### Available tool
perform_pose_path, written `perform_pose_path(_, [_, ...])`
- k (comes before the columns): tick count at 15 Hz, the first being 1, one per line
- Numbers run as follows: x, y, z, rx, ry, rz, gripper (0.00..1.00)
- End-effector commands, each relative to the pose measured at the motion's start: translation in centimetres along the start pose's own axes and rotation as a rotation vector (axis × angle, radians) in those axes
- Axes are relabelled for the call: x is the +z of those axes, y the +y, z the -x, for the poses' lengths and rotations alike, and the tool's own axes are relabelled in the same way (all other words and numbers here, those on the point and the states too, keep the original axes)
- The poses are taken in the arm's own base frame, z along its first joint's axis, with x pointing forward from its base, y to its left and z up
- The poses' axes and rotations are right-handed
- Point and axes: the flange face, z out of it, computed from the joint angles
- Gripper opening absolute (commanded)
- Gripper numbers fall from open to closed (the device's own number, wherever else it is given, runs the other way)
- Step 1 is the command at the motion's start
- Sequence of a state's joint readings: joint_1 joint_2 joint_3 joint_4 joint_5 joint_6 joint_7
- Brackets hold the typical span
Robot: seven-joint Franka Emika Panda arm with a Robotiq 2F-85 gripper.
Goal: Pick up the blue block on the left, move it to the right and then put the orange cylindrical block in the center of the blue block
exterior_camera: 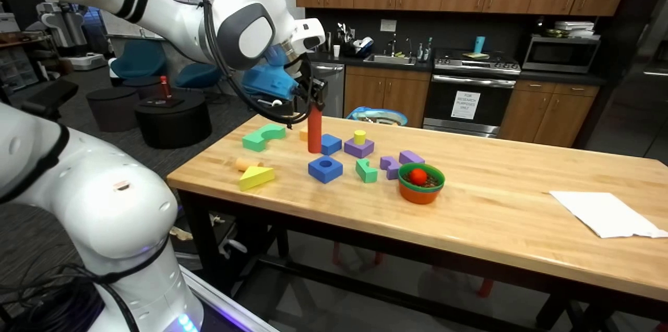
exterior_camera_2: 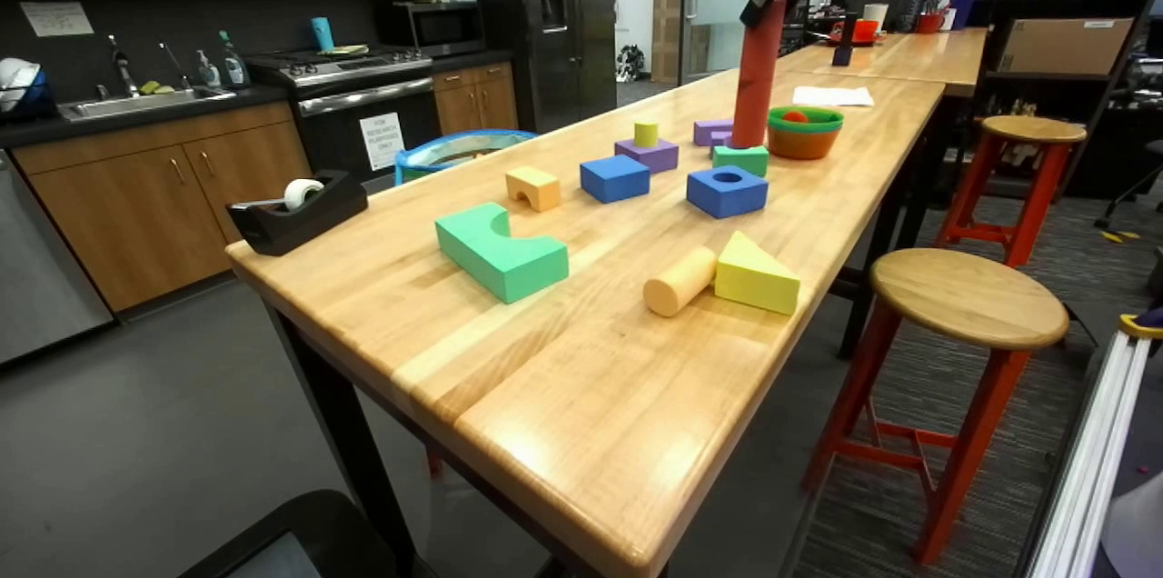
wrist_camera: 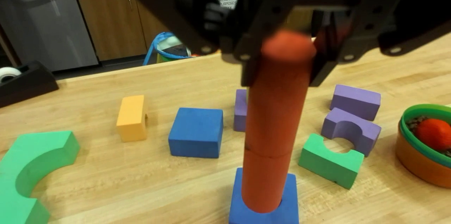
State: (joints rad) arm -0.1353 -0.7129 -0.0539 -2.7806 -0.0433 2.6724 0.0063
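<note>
Hanging cylinder, apparently in end effector.

- yellow cylinder is standing upright on a purple block;
- tan cylinder is lying just beside a yellow wedge;
- green bowl is nesting in an orange bowl; red ball is sitting inside;
- light-orange arch is standing near the big green block;
- tape dispenser is resting by a corner of the table
</note>
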Motion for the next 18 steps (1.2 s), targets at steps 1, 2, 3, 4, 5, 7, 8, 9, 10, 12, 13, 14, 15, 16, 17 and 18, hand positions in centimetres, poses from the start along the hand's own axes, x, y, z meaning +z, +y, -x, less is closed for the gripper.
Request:
perform_pose_path(1, [1.6, 0.8, -0.2, -0.012, 0.011, 0.037, 0.15])
perform_pose_path(2, [2.0, 0.9, -0.3, -0.010, 0.017, 0.042, 0.15])
perform_pose_path(3, [2.5, 0.9, -0.3, -0.012, 0.021, 0.043, 0.15])
perform_pose_path(4, [3.0, 0.8, -0.3, -0.017, 0.025, 0.041, 0.15])
perform_pose_path(5, [3.4, 0.8, -0.3, -0.019, 0.028, 0.043, 0.15])
perform_pose_path(7, [4.3, 0.6, -0.2, -0.023, 0.027, 0.040, 0.15])
perform_pose_path(8, [4.8, 0.6, -0.1, -0.026, 0.023, 0.039, 0.15])
perform_pose_path(9, [5.2, 0.5, 0.0, -0.026, 0.019, 0.040, 0.15])
perform_pose_path(10, [5.5, 0.5, 0.0, -0.027, 0.016, 0.040, 0.15])
perform_pose_path(12, [6.0, 0.6, 0.2, -0.027, 0.011, 0.040, 0.15])
perform_pose_path(13, [6.1, 0.6, 0.2, -0.027, 0.008, 0.039, 0.15])
perform_pose_path(14, [6.3, 0.6, 0.2, -0.027, 0.007, 0.039, 0.15])
perform_pose_path(15, [6.4, 0.6, 0.3, -0.027, 0.005, 0.038, 0.15])
perform_pose_path(16, [6.6, 0.6, 0.3, -0.027, 0.004, 0.037, 0.15])
perform_pose_path(17, [6.7, 0.6, 0.3, -0.027, 0.004, 0.037, 0.15])
perform_pose_path(18, [6.7, 0.6, 0.3, -0.027, 0.004, 0.036, 0.15])
